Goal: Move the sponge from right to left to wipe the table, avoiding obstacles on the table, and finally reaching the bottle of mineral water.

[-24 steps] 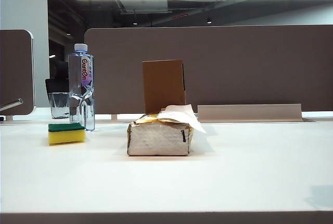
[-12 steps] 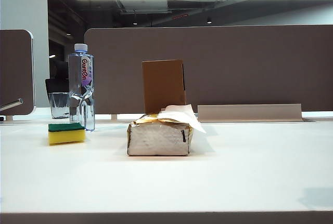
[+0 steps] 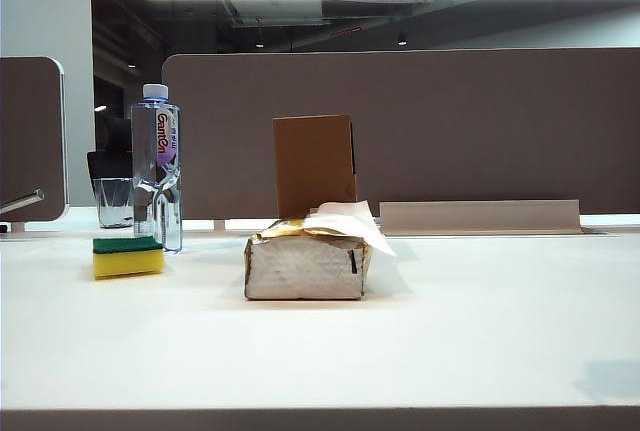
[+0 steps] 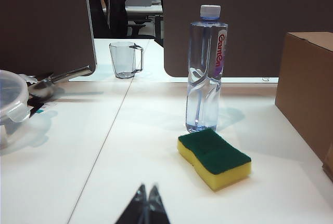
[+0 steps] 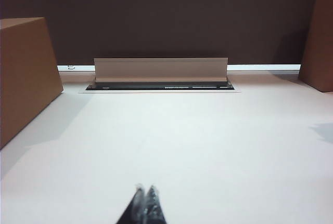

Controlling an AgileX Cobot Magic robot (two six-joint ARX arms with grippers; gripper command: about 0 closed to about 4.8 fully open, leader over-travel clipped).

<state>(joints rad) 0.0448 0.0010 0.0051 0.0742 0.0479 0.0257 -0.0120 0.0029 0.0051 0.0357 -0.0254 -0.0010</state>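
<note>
Tabletop point(image 3: 480, 321): white, wide, mostly bare on the right. Divider point(image 3: 450, 121) runs along the back. Box point(image 3: 314, 163) stands upright mid-table; tissue pack point(image 3: 306, 263) sits just in front of it, crumpled, tissue sticking out. Bottle point(image 3: 157, 166) upright at far left, glass point(image 3: 113, 201) behind it. Sponge point(image 3: 128, 256) lies flat, green side up, just beside the bottle on its near side; in left wrist view the sponge point(image 4: 214, 157) looks apart from the bottle point(image 4: 205, 70) by a sliver, can't tell if touching.

Left gripper point(image 4: 145, 208): jaws pinched together, holding nothing, short of the sponge. Right gripper point(image 5: 143, 206): also pinched together, empty, over bare tabletop.

Judgement: sponge looks parked at the goal, so wipe prob. done. Risks: any left-arm push fwd w/ closed tips could shove the sponge into the bottle and tip it, since it's tall and narrow. Right arm sweeping left low could clip the box.
</note>
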